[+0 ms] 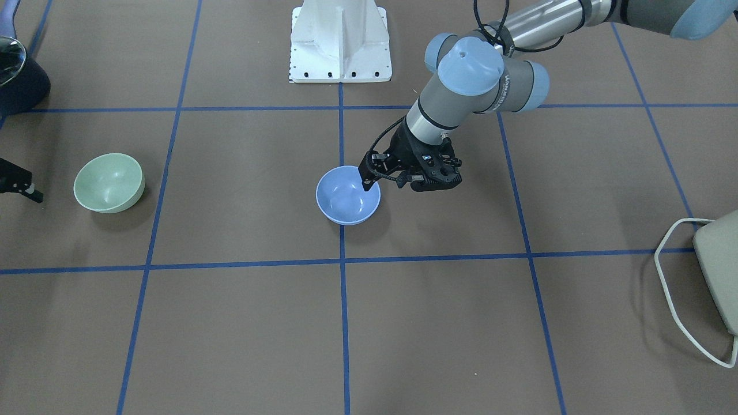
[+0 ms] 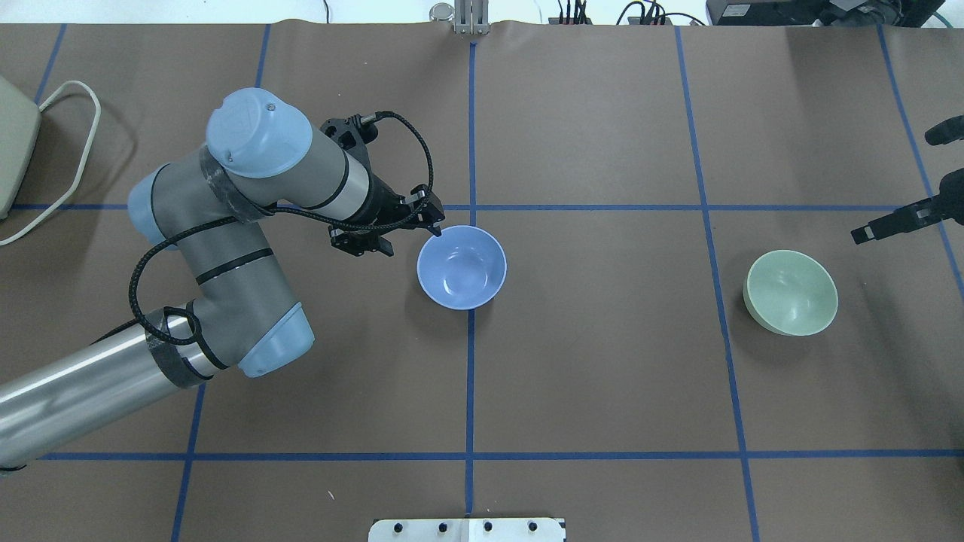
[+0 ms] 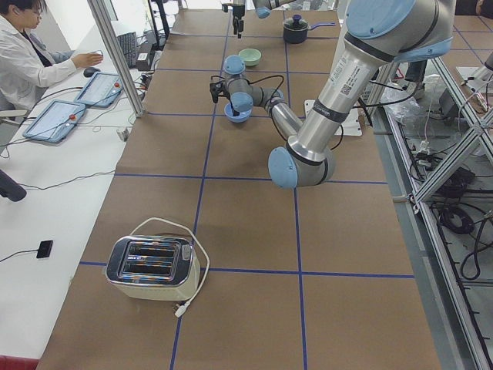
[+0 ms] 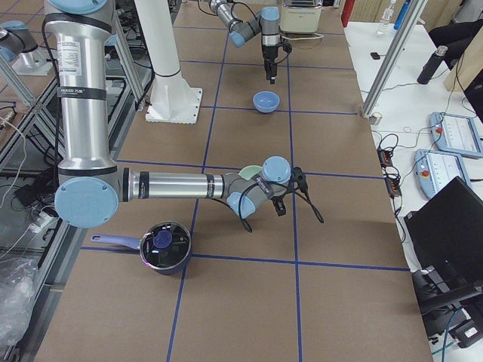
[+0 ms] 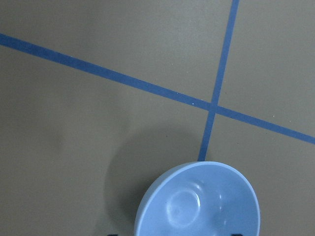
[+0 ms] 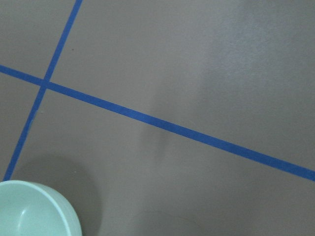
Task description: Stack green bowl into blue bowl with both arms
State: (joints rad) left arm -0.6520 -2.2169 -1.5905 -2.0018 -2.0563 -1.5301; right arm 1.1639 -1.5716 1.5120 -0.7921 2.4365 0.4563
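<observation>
The blue bowl (image 1: pixel 347 196) stands upright at the table's middle, also in the overhead view (image 2: pixel 461 267) and the left wrist view (image 5: pixel 197 201). My left gripper (image 1: pixel 389 183) is open at its rim on the left side (image 2: pixel 407 241); one finger hangs over the rim, the other is outside the bowl. The green bowl (image 1: pixel 108 182) stands upright and alone far to my right (image 2: pixel 791 292), and its edge shows in the right wrist view (image 6: pixel 34 211). My right gripper (image 2: pixel 896 184) is open and empty just beyond the green bowl, at the frame's edge, apart from it.
A toaster (image 3: pixel 154 267) with a white cord stands at the table's left end. A dark pot (image 4: pixel 162 249) with a lid stands at the right end, near the green bowl. The white pedestal (image 1: pixel 340 43) is at the robot's side. An operator (image 3: pixel 31 54) sits at a side desk.
</observation>
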